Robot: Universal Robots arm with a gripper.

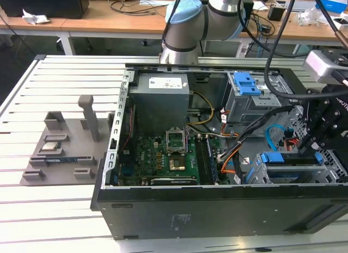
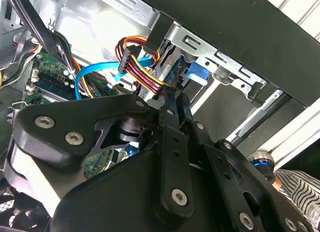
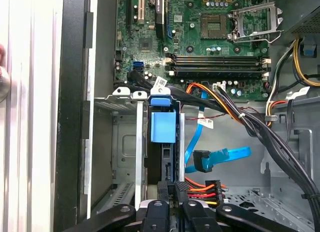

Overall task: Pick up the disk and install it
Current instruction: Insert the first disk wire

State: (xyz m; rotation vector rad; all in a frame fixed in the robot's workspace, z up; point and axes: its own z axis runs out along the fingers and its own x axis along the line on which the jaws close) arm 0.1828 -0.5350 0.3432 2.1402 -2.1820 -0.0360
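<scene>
Slatted white tabletop (image 1: 65, 209) carried the open computer case (image 1: 217, 209) in the exterior view, the gripper (image 1: 321, 134) lowered into its drive cage (image 1: 288, 168). First wrist view: the disk (image 3: 163, 142) stood slotted directly ahead of the fingertips, apparently pinched by its rear edge, though I cannot tell for sure.

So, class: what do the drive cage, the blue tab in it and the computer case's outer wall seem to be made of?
Drive cage: bare sheet metal, apparently steel; dull grey sheen, punched slots.
Blue tab: probably moulded plastic; even matte colour, rounded edges.
Outer wall: likely painted metal; flat black, slight gloss.
</scene>
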